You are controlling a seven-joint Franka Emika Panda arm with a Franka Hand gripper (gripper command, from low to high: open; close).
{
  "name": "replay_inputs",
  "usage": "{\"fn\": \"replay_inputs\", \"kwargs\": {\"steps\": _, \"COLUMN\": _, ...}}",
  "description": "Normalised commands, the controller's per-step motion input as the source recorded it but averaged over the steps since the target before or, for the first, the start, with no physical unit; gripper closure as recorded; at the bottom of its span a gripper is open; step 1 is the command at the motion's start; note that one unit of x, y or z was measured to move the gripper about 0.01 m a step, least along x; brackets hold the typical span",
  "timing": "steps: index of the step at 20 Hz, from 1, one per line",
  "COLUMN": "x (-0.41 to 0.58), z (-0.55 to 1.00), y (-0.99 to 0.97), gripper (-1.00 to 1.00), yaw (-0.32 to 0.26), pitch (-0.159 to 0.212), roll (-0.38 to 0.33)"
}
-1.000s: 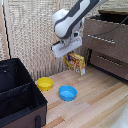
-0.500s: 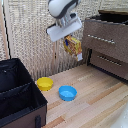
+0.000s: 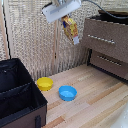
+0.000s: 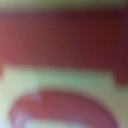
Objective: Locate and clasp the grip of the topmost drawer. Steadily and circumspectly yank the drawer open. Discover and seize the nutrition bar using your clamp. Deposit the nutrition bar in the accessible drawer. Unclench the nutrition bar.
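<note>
One nutrition bar (image 3: 70, 28) hangs from my hand (image 3: 64, 19), gripped by its upper end, high above the table (image 3: 95, 100) and just off the dresser's (image 3: 107, 40) corner. Its long axis runs nearly vertical, lower end tilted toward the topmost drawer (image 3: 106, 39). My wrist view shows only blurred red and pale print (image 4: 64, 45), pressed close.

The small white two-fingered clamp (image 3: 64, 18) hangs high, the flat printed nutrition bar packet (image 3: 70, 29) hanging directly beneath it. The dark brown wooden dresser (image 3: 107, 45) stands to its exterior view's right. Far below lie the round yellow bowl (image 3: 44, 83) and round blue bowl (image 3: 67, 92), side by side.
</note>
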Motion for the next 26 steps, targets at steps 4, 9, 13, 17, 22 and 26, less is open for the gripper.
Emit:
{"fn": "replay_inputs", "kwargs": {"steps": 4, "x": 0.682, "z": 0.98, "y": 0.0, "gripper": 1.0, "yaw": -0.141, "pitch": 0.064, "roll": -0.086}}
{"fn": "replay_inputs", "kwargs": {"steps": 9, "x": 0.563, "z": 0.98, "y": -0.07, "gripper": 1.0, "yaw": -0.187, "pitch": 0.082, "roll": -0.074}}
{"fn": "replay_inputs", "kwargs": {"steps": 13, "x": 0.22, "z": 0.83, "y": -0.29, "gripper": 1.0, "yaw": -0.27, "pitch": 0.155, "roll": -0.008}}
{"fn": "replay_inputs", "kwargs": {"steps": 17, "x": -0.076, "z": 0.6, "y": -0.4, "gripper": 1.0, "yaw": -0.275, "pitch": 0.21, "roll": 0.008}}
{"fn": "replay_inputs", "kwargs": {"steps": 22, "x": -0.14, "z": 0.62, "y": -0.45, "gripper": 1.0, "yaw": -0.255, "pitch": 0.216, "roll": 0.015}}
{"fn": "replay_inputs", "kwargs": {"steps": 26, "x": -0.044, "z": 0.76, "y": -0.44, "gripper": 1.0, "yaw": -0.21, "pitch": 0.183, "roll": 0.003}}
